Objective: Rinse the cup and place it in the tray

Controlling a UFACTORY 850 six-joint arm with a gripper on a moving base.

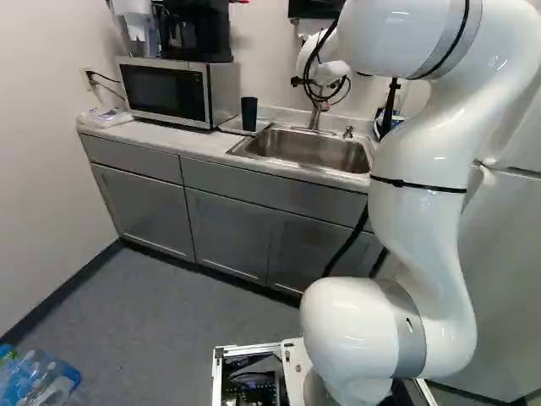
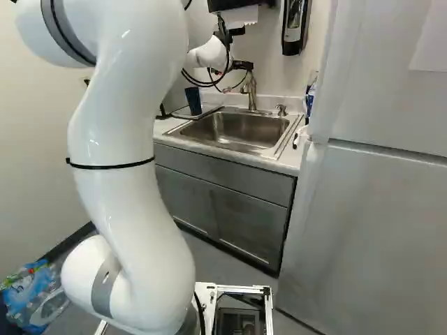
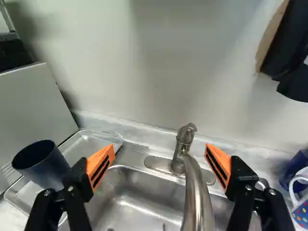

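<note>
In the right base view, my gripper (image 2: 242,65) is a small dark shape by the faucet, partly hidden by the wrist. In the wrist view the gripper (image 3: 159,161) stands wide open, the faucet (image 3: 195,192) showing between its orange-padded fingers and nothing held. The dark blue cup (image 3: 42,166) is upright in the metal tray (image 3: 86,143), beside and apart from one finger. Both base views also show the cup (image 1: 248,113) (image 2: 193,100) on the counter beside the sink (image 2: 237,130).
A microwave (image 1: 173,91) stands beside the tray, with a black coffee maker (image 1: 196,30) on top. A spotted mug (image 3: 301,214) sits on the sink's other side. Above hangs a dark dispenser (image 3: 288,48). The refrigerator (image 2: 377,209) stands right of the counter in the right base view.
</note>
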